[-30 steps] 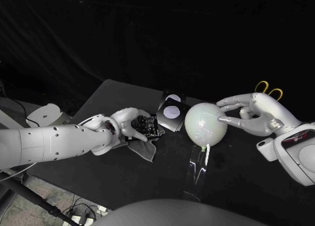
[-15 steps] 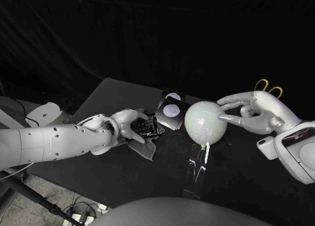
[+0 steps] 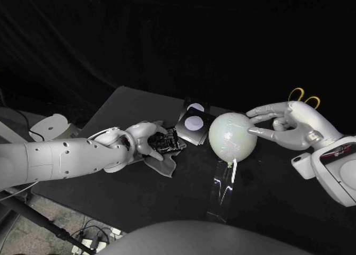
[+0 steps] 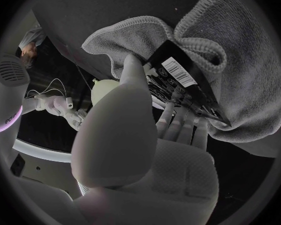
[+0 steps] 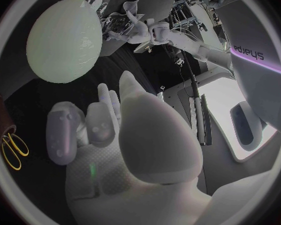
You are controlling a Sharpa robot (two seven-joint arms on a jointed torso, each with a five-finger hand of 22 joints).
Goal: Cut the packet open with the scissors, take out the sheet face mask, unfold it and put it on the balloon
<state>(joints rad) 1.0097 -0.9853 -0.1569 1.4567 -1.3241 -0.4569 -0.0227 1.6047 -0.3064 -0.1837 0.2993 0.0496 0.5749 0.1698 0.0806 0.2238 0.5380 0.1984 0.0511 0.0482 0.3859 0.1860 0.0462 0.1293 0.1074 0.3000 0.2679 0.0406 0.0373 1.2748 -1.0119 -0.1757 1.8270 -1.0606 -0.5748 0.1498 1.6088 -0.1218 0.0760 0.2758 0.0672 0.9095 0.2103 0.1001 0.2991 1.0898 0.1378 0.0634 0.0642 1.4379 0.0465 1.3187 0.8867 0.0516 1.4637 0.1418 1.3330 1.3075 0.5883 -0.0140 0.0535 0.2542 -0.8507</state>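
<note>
Dim, black bkgd; balloon (image 3: 233, 137) lit bright; fisheye edges bend.

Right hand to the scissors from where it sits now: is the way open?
Probably yes. The scissors lie just beyond the right hand, with nothing between them. The hand holds nothing, but it sits at the side of the balloon, so it would have to draw away from that first.

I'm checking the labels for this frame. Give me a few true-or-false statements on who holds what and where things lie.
1. The left hand holds the black packet. True.
2. The right hand holds the scissors. False: they lie on the table behind it.
3. A grey cloth lies under the packet. True.
4. The balloon rests on the cloth. False: it is apart from it, beside the right hand.
</note>
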